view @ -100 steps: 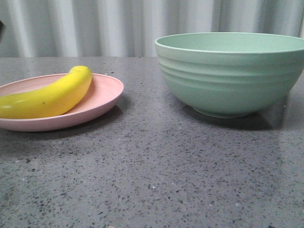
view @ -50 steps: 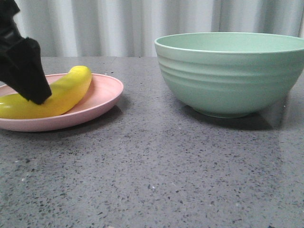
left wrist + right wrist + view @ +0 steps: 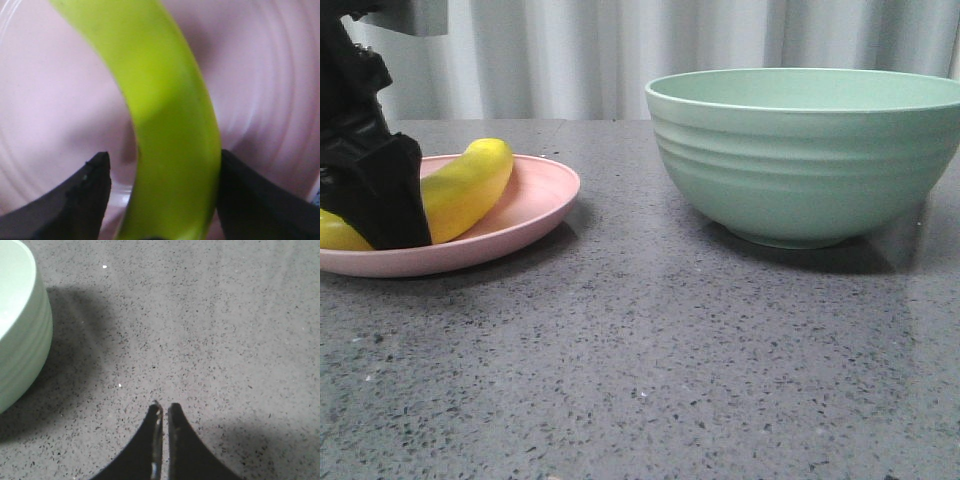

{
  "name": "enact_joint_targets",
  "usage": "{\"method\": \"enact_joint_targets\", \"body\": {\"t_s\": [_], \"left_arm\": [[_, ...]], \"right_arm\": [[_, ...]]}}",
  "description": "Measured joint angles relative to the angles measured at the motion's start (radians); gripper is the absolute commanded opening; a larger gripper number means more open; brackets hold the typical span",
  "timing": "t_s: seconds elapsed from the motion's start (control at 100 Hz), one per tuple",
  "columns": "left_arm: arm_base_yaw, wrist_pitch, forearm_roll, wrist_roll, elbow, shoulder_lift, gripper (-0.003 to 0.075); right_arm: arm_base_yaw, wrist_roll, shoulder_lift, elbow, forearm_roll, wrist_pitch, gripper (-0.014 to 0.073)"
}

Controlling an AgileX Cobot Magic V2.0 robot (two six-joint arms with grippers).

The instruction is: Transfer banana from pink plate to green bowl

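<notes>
The yellow banana [image 3: 470, 185] lies on the pink plate [image 3: 535, 200] at the left of the table. My left gripper [image 3: 380, 210] is down on the plate and hides the banana's middle in the front view. In the left wrist view the banana [image 3: 165, 100] runs between the fingers of my left gripper [image 3: 162, 170]. One finger touches its side; the other stands a small gap away, so the jaws are open around it. The green bowl [image 3: 810, 150] stands at the right. My right gripper [image 3: 164, 407] is shut and empty above bare table beside the bowl [image 3: 20, 340].
The grey speckled table [image 3: 640, 360] runs from the plate to the bowl and forward to the near edge. A pale curtain [image 3: 600, 50] hangs behind. The plate's surface [image 3: 50, 100] fills the left wrist view round the banana.
My left gripper came in from the upper left and has dropped lower onto the plate, now astride the banana. The banana, plate and bowl have not moved.
</notes>
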Motion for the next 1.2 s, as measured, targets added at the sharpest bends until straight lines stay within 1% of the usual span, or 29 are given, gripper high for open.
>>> {"method": "enact_joint_targets", "body": {"t_s": [0.12,0.19,0.23,0.35,0.48,0.6,0.67,0.73,0.79,0.84,0.91,0.96,1.05,1.2], "left_arm": [[0.000,0.000,0.000,0.002,-0.001,0.000,0.0111],[0.000,-0.002,0.000,0.002,-0.002,0.000,0.0017],[0.000,-0.002,0.000,0.002,-0.002,0.000,-0.0022],[0.000,-0.002,0.000,0.002,-0.002,0.000,-0.0020],[0.000,0.006,-0.007,0.004,-0.013,0.000,-0.0020],[0.000,0.036,-0.062,0.054,-0.062,-0.002,-0.0020],[0.000,0.043,-0.119,0.095,-0.090,-0.015,-0.0020],[-0.007,0.047,-0.159,0.118,-0.111,-0.026,-0.0020],[-0.021,0.058,-0.173,0.129,-0.129,-0.042,-0.0020],[-0.038,0.069,-0.180,0.136,-0.139,-0.054,-0.0020],[-0.068,0.076,-0.184,0.143,-0.148,-0.070,-0.0020],[-0.093,0.080,-0.186,0.151,-0.153,-0.080,-0.0020],[-0.143,0.084,-0.190,0.155,-0.159,-0.092,-0.0020],[-0.231,0.084,-0.194,0.157,-0.161,-0.099,-0.0020]], "right_arm": [[0.023,-0.002,0.000,-0.023,0.000,0.033,-0.0064],[0.043,-0.008,0.000,-0.047,0.000,0.058,-0.0064],[0.054,-0.011,0.000,-0.064,0.000,0.074,-0.0064],[0.099,-0.014,0.003,-0.121,0.000,0.139,-0.0064],[0.170,-0.017,0.030,-0.194,0.001,0.227,-0.0063],[0.254,-0.017,0.075,-0.267,0.017,0.273,-0.0042],[0.310,-0.017,0.115,-0.312,0.035,0.278,0.0024],[0.357,-0.019,0.161,-0.354,0.046,0.278,0.0121],[0.395,-0.019,0.208,-0.397,0.054,0.278,0.0235],[0.429,-0.019,0.254,-0.432,0.065,0.278,0.0312],[0.467,-0.019,0.327,-0.485,0.082,0.278,0.0381],[0.487,-0.019,0.390,-0.522,0.098,0.274,0.0395],[0.512,-0.019,0.486,-0.596,0.141,0.273,0.0395],[0.527,-0.019,0.641,-0.711,0.252,0.275,0.0395]]}}
